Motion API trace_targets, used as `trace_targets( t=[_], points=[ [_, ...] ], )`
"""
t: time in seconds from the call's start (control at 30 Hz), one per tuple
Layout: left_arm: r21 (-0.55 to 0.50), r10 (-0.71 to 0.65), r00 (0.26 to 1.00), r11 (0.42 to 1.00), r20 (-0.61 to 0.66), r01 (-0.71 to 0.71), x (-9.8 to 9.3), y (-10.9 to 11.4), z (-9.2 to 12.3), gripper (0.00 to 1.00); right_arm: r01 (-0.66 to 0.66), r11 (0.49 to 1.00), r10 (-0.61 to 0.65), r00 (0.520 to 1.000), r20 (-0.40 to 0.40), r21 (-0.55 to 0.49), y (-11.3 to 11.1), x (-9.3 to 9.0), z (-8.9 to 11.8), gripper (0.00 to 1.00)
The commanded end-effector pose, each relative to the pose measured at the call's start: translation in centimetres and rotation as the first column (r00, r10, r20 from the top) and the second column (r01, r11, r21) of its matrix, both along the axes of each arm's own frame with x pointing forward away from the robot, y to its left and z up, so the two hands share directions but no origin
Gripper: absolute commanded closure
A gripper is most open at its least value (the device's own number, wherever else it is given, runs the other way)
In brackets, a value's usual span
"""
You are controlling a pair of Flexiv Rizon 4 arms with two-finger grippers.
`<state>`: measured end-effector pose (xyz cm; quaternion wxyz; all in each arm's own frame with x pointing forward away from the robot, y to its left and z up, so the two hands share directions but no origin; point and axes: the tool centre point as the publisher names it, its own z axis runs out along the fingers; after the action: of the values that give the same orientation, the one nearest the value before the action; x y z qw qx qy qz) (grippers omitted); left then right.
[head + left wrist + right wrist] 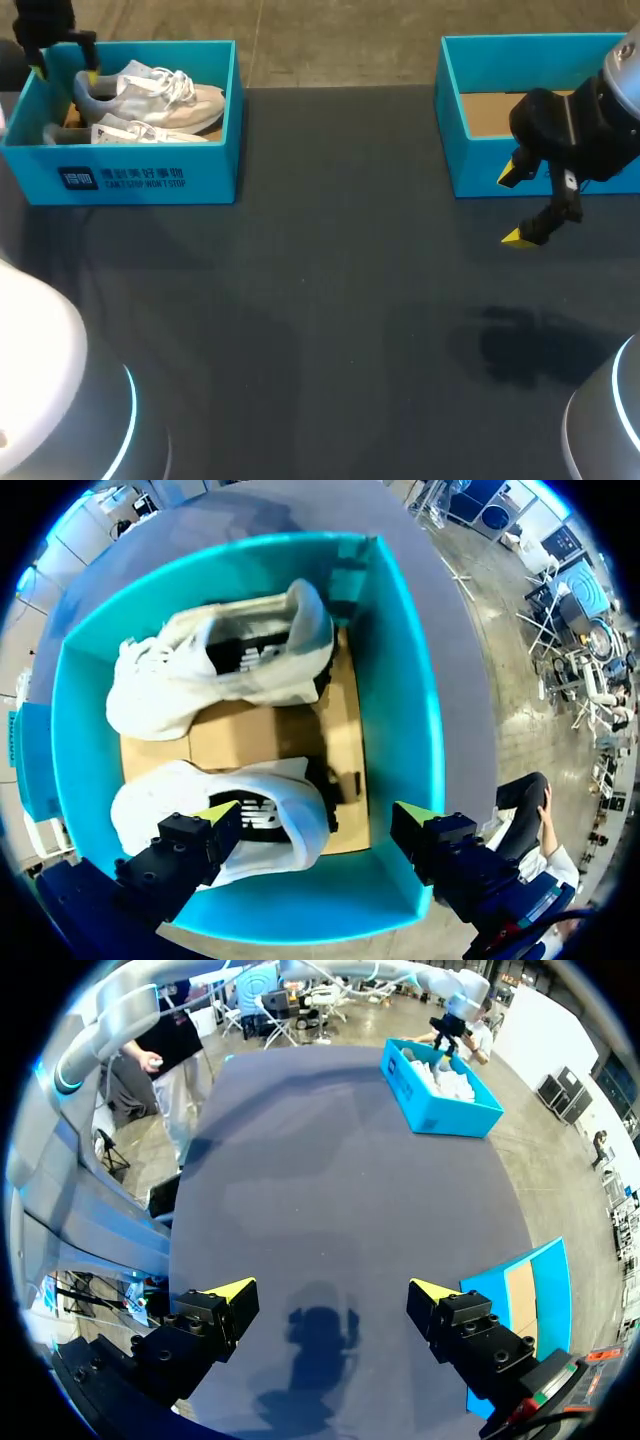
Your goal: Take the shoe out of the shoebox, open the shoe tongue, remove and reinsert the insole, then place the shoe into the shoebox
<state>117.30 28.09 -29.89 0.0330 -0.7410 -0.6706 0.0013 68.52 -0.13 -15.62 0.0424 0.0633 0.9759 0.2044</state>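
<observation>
Shoebox (140, 170) sits at 10 o'clock on the surface (300, 300), lid off, and both shoes sit upright inside with heels toward 9 o'clock. The shoe (150, 92) is in the far row and the second shoe (140, 133) is in the near row, just beside it. We see the left hand (66, 73) above the 9 o'clock end of the shoebox with its fingers apart, gripping nothing. In the left wrist view, the left hand (315, 812) has one finger above the heel of the shoe (280, 835) and the other over the end wall of the shoebox (405, 680). The second shoe (215, 670) is ahead of the fingers, with bare cardboard floor between the pair. We cannot tell whether the finger touches the heel. A second box (480, 165) at 2 o'clock shows only its cardboard floor. The right hand (512, 207) hangs at 3 o'clock near that box's front wall, fingers apart and empty, its shadow on the surface at 5 o'clock. In the right wrist view, the right hand (331, 1288) is over the surface (330, 1180) with the second box (485, 1295) beside one finger. The shoebox (440, 1110) is far ahead of it.
</observation>
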Motion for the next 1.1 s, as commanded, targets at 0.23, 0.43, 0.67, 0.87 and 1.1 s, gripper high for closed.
trace_targets(
  t=[0.23, 0.43, 0.67, 0.87, 1.1],
  points=[
    [-0.035, 0.046, 0.999, 0.998, 0.029, -0.045, -4.0, 0.8, 3.7, 0.00, -0.001, 1.000, 0.001, 1.000, -0.006, -0.004, 0.2, 0.3, 0.0, 0.00],
    [-0.036, 0.046, 0.998, 0.998, 0.034, -0.045, -5.7, 1.0, 3.9, 0.00, -0.001, 1.000, 0.001, 1.000, -0.006, -0.004, 0.2, 0.3, 0.0, 0.00],
    [-0.066, 0.084, 0.995, 0.994, 0.045, -0.081, -7.3, 1.1, 3.4, 0.00, -0.001, 1.000, 0.001, 1.000, -0.006, -0.004, 0.2, 0.3, 0.0, 0.00],
    [-0.056, 0.087, 0.996, 0.995, 0.033, -0.085, -8.0, 1.1, 3.2, 0.00, -0.001, 1.000, 0.001, 1.000, -0.006, -0.004, 0.2, 0.3, 0.0, 0.00],
    [-0.056, 0.087, 0.996, 0.995, 0.033, -0.085, -8.0, 1.1, 3.2, 0.00, -0.001, 1.000, 0.001, 1.000, -0.006, -0.004, 0.2, 0.3, 0.0, 0.00]
  ],
)
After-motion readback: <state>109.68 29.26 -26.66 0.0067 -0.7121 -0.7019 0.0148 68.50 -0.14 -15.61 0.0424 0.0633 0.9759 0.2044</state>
